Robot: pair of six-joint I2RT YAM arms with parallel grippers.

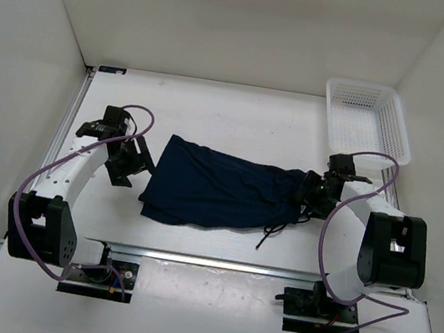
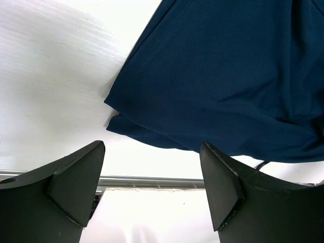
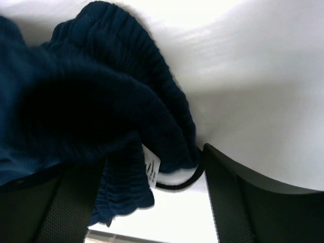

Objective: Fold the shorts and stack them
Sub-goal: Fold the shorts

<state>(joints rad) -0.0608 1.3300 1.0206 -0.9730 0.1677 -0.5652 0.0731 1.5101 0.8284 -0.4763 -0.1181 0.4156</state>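
A white table (image 1: 239, 110) fills the floor of a box of plain white walls (image 1: 229, 15), with a metal rail (image 1: 215, 261) along its near edge at 6 o'clock; the shorts (image 1: 219, 187) lie in the middle of the table, dark navy, spread flat from 9 o'clock to 3 o'clock, their waistband bunched up at the 3 o'clock end; a white mesh basket (image 1: 397, 127) stands at the far corner near 1 o'clock, well apart from the cloth.

The left gripper (image 1: 127, 162) hangs just beside the shorts' 9 o'clock edge, jaws wide apart with nothing between them; its wrist view shows the leg hems beyond the fingers (image 2: 76, 177), untouched.

The right gripper (image 1: 312, 193) sits at the waistband, jaws spread; the gathered band droops into the gap and over one finger, while bare table shows beside the other finger (image 3: 243, 202), so nothing is pinched; a dark cord (image 1: 275, 230) trails from the waistband toward 7 o'clock; a small white label (image 3: 151, 169) hangs from the band.
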